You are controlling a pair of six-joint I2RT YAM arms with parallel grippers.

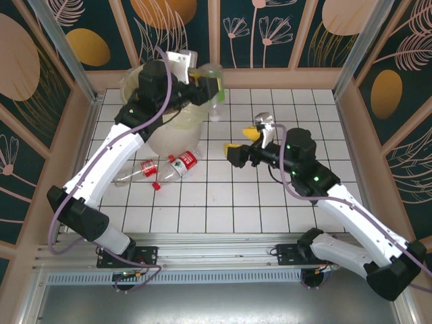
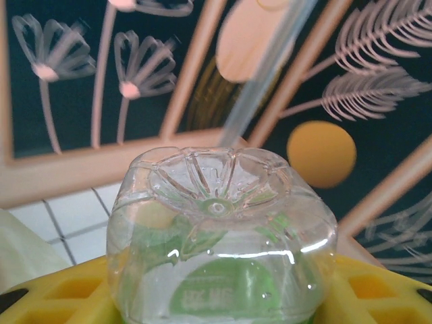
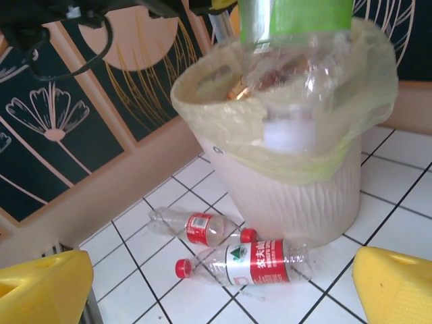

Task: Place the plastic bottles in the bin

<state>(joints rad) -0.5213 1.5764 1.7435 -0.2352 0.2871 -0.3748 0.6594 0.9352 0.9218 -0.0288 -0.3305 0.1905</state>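
Two bottles (image 1: pixel 169 167) lie against the bin (image 1: pixel 172 137); surrounding tiles (image 1: pixel 229 202) are open.

The left gripper (image 2: pixel 219 304) clamps a green-labelled bottle (image 2: pixel 223 250) between yellow fingers (image 2: pixel 61 293). White tiles (image 2: pixel 67 223) lie behind the bottle, on its left.
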